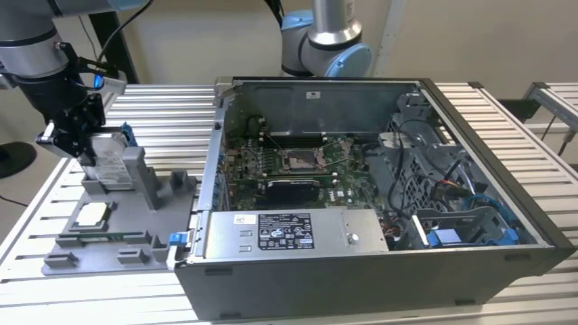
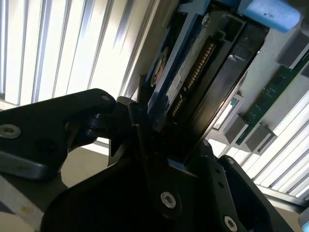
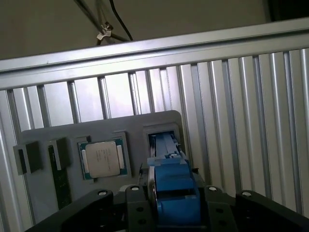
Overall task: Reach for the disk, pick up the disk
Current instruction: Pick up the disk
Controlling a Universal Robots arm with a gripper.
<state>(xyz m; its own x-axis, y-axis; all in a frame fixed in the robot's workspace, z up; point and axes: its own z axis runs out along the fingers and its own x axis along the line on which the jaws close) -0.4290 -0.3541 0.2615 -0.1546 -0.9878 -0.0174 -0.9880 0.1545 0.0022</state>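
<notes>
The disk (image 1: 110,161) stands on edge in the grey upright holder (image 1: 137,172) at the exterior view's left, silver with a white label and blue rails. My gripper (image 1: 80,139) comes down on it from above, and its black fingers are shut on the disk's upper end. In the second wrist view the disk (image 2: 193,72) runs away from the gripper (image 2: 169,140), clamped between the two dark fingers. In the first wrist view the disk's blue rail (image 3: 171,186) sits between the finger bases, over the holder's slot (image 3: 164,137).
A grey fixture tray (image 1: 63,254) lies under the holder; a small square silver chip (image 1: 91,215) (image 3: 102,158) and a memory stick (image 1: 107,237) rest on it. An open computer case (image 1: 361,203) stands to the exterior view's right. A second arm (image 1: 325,40) stands behind the case.
</notes>
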